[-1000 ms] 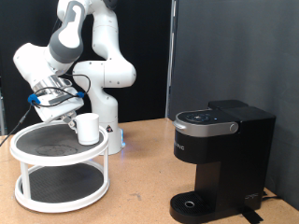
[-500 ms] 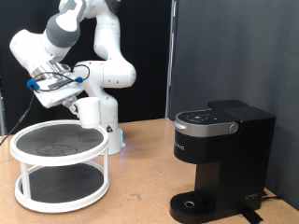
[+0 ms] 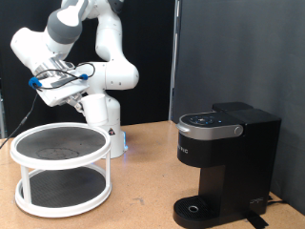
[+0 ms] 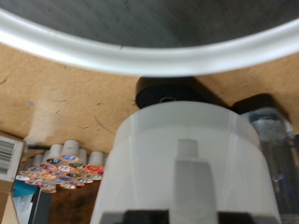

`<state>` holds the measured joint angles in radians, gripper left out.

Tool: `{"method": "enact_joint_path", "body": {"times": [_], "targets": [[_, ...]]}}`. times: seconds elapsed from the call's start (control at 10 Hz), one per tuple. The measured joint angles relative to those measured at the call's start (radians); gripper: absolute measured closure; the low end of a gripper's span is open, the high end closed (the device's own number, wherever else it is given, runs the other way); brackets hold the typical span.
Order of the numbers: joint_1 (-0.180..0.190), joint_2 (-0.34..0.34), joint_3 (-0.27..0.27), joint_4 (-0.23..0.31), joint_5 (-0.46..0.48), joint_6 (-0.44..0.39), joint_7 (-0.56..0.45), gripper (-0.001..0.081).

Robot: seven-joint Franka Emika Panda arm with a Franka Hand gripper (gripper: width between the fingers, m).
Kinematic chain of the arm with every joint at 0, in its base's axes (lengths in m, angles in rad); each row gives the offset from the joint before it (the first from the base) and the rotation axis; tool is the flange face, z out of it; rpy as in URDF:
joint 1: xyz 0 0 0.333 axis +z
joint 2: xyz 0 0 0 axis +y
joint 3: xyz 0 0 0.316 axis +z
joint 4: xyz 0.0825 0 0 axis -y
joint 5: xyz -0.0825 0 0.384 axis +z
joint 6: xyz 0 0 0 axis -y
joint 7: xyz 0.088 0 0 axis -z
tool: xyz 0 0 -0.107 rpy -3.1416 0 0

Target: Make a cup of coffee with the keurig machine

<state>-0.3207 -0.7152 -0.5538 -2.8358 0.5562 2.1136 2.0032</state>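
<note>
My gripper (image 3: 65, 84) hangs above the two-tier rack at the exterior view's left and is shut on the white cup (image 3: 91, 107). The cup hangs in the air in front of the robot's white base, clear of the rack top. In the wrist view the cup (image 4: 187, 154) fills the middle of the frame, right at the fingers. The black keurig machine (image 3: 225, 162) stands at the exterior view's right with its lid down and its round drip tray (image 3: 195, 208) bare. It also shows beyond the cup in the wrist view (image 4: 168, 91).
A white round two-tier rack (image 3: 57, 162) with dark shelves stands at the exterior view's left; its rim (image 4: 140, 51) shows in the wrist view. A pile of coffee pods (image 4: 61, 170) lies past the edge of the wooden table. The robot base (image 3: 112, 129) stands behind the rack.
The gripper has lifted the cup off the rack's top shelf and carried it up and slightly towards the exterior view's right. The keurig machine has not moved.
</note>
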Motion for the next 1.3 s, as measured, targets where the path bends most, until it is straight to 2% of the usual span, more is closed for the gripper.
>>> {"method": "enact_joint_path", "body": {"times": [0.5, 1.0, 1.3], "targets": [[0.147, 0.115, 0.122, 0.01, 0.164, 0.198, 0.051, 0.0802], [0.279, 0.235, 0.205, 0.051, 0.302, 0.301, 0.052, 0.0802], [0.338, 0.307, 0.235, 0.081, 0.354, 0.35, 0.044, 0.0802]]}}
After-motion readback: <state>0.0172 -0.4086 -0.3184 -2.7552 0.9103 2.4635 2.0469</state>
